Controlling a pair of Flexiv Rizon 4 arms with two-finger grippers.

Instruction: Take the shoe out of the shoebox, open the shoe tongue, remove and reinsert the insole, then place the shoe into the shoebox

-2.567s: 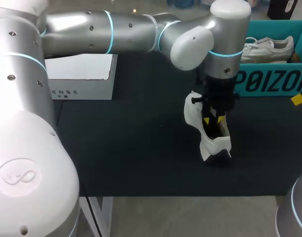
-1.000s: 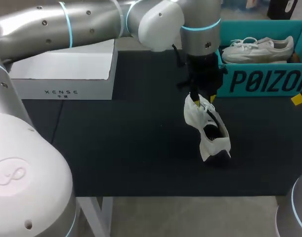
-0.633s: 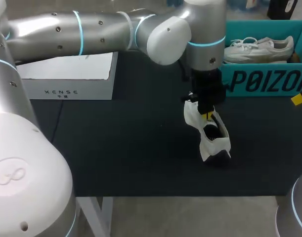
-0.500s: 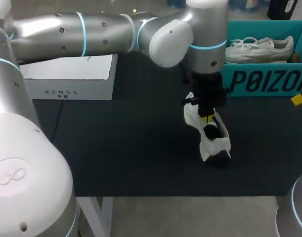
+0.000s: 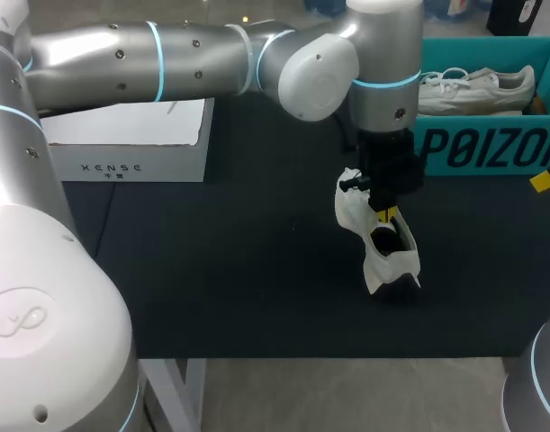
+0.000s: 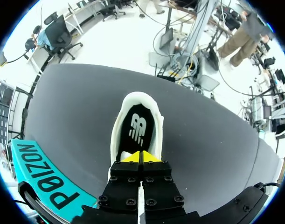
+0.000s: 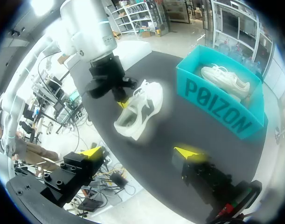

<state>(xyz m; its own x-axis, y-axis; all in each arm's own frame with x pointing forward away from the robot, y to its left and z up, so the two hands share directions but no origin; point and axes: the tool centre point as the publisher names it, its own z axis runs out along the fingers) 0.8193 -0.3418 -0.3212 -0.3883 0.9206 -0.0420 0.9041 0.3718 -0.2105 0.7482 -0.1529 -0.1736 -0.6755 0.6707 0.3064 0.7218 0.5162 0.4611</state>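
Dark table (image 5: 220, 270), white shoe (image 5: 383, 264) centre-right, teal shoebox (image 5: 491, 148) far right.
Left gripper (image 6: 142, 157) tips together at shoe opening; right gripper (image 7: 140, 153) spread wide.

A white box (image 5: 121, 135) lies on the dark bench (image 5: 238, 270), well off beside the left claw (image 5: 383, 214).

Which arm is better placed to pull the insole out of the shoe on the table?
Left. The left hand is right at the opening of the shoe, tips together just above the black insole. The right hand hangs open near the edge of the table, well clear of the shoe.
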